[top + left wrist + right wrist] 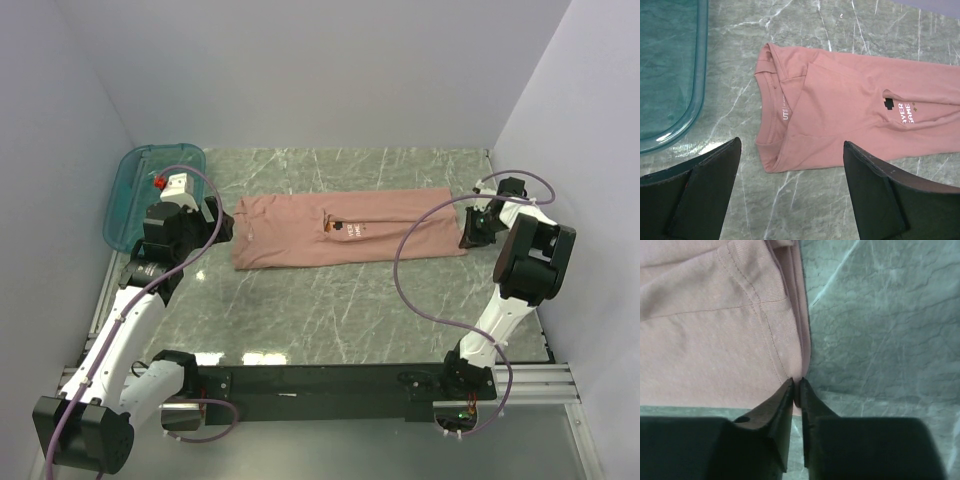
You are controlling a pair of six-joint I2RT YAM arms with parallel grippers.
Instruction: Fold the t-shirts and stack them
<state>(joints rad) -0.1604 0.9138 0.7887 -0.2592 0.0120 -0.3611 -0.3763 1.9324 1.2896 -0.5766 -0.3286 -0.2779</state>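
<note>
The salmon-pink t-shirt point(345, 230) lies folded lengthwise into a long strip across the marble table, collar at the left, hem at the right, with the small print and white lettering point(904, 113) facing up. My left gripper point(222, 225) is open and empty, just off the collar end; in the left wrist view point(790, 152) the collar corner point(771, 160) lies between its jaws but apart from them. My right gripper point(468, 232) is shut on the shirt's hem edge point(796, 371) at the right end, with a thin fold of cloth pinched between the fingertips point(796, 388).
A teal translucent plastic bin point(150, 190) stands at the back left, close behind my left arm; its rim also shows in the left wrist view point(695, 95). White walls enclose the table on the left, the back and the right.
</note>
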